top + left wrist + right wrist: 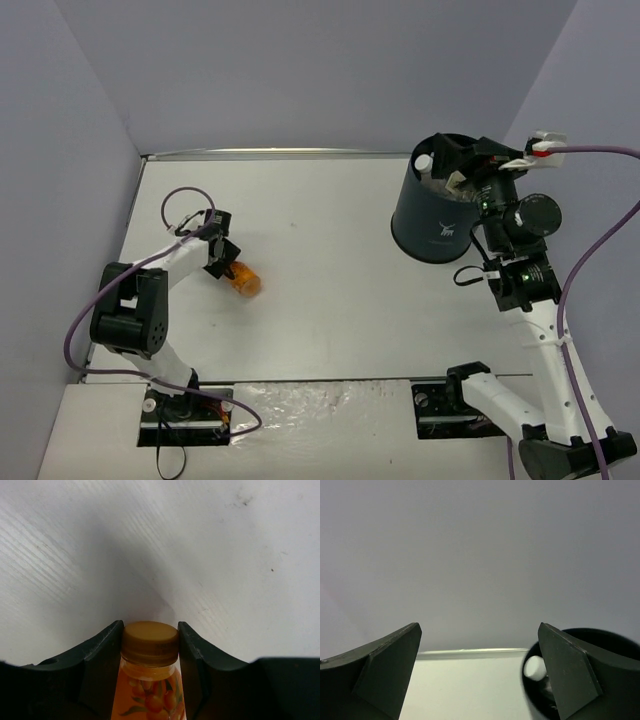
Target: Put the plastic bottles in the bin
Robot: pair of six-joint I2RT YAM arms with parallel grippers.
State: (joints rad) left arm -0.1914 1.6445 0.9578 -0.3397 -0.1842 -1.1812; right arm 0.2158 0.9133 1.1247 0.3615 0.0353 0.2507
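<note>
The orange-filled bottle [244,281] lies on the table at the left. My left gripper [224,257] is shut on it. In the left wrist view the two fingers [107,645] press both sides of its tan cap [150,642], and the gripper [150,626] is low over the table. The dark bin [437,215] stands at the back right, with a white-capped bottle [424,162] showing inside; the other bottles are hidden. My right gripper [466,160] hangs open and empty over the bin's rim. In the right wrist view the right gripper [480,627] is wide open beside the bin [615,637] and the white cap [535,667].
Grey walls close the table [330,300] at the back and on both sides. A cable [185,200] loops over the left arm. The arm bases stand at the near edge.
</note>
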